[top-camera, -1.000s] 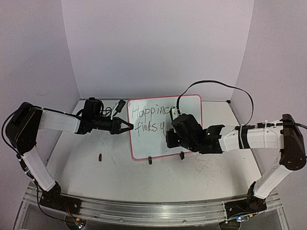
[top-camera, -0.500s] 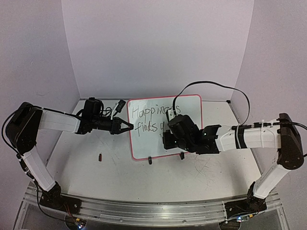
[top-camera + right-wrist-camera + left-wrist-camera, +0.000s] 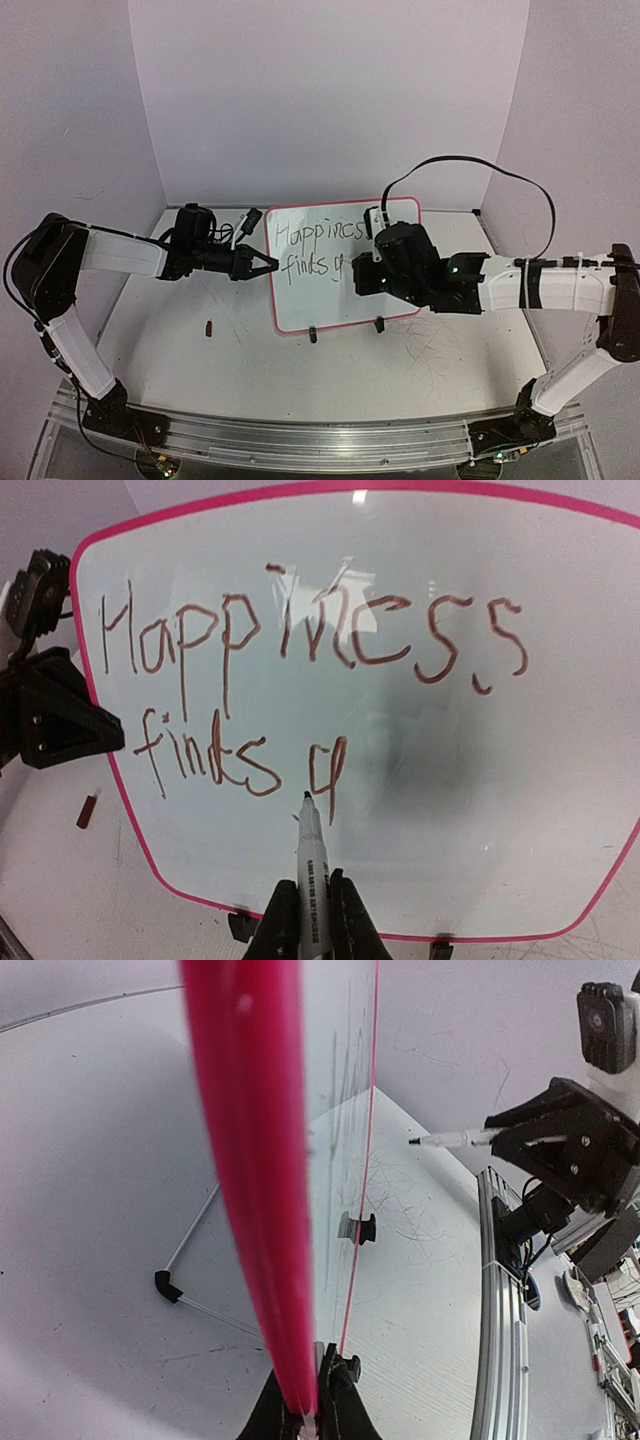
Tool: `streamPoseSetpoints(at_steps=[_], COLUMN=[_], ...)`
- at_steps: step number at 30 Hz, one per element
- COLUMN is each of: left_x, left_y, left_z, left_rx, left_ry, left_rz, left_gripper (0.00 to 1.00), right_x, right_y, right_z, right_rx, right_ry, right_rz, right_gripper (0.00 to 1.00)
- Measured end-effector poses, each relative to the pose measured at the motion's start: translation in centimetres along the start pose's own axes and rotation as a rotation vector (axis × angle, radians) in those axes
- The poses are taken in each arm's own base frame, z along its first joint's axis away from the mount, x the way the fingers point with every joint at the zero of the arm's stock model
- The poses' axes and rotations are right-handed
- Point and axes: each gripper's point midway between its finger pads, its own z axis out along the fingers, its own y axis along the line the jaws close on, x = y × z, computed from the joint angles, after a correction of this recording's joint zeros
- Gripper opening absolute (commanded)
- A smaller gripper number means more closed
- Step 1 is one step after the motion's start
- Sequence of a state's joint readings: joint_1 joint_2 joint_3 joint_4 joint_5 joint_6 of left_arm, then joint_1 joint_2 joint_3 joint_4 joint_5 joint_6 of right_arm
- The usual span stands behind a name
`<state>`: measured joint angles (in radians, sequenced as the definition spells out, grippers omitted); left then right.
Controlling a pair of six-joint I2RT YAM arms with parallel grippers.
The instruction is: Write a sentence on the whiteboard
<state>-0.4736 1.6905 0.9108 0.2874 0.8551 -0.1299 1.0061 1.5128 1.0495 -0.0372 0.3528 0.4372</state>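
Pinching the marker [image 3: 309,855], the right tool [image 3: 313,908] has risen a little, tip just off the sentence's [image 3: 300,645] finished "y", so "ou" remains; the left tool [image 3: 264,265] clamps the 9 o'clock edge of the whiteboard [image 3: 320,300], which stands mid-way across the counter [image 3: 200,375].

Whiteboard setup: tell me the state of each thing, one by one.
whiteboard, standing upright, left edge clamped.
sentence, unfinished: "Happiness finds" plus one letter.
marker, uncapped, tip near that last letter.
left gripper, shut on the whiteboard.
right gripper, shut on the marker.
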Motion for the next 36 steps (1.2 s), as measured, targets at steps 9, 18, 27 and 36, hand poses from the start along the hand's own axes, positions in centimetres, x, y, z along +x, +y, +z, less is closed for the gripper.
streamPoseSetpoints(at_steps=[9,18,27,36], left_x=[-0.1,-0.1,-0.2,-0.1], left_y=[-0.1,-0.1,-0.1,0.0], left_z=[0.0,0.1,0.2,0.2], left_rx=[0.001,0.001,0.001,-0.001], left_ry=[0.0,0.003,0.003,0.006], left_rz=[0.002,0.001,0.001,-0.002], left_gripper=[0.0,0.0,0.0,0.0], right_x=[-1.5,-0.7,-0.5,-0.3], right_y=[-2.2,-1.8,-2.1,-2.2], right_z=[0.5,1.5,1.8,2.1], right_rx=[0.04,0.032,0.048,0.053], right_ry=[-0.029,-0.015,-0.014,-0.008], right_rz=[0.029,0.007,0.004,0.001], right_gripper=[0.0,0.0,0.0,0.0])
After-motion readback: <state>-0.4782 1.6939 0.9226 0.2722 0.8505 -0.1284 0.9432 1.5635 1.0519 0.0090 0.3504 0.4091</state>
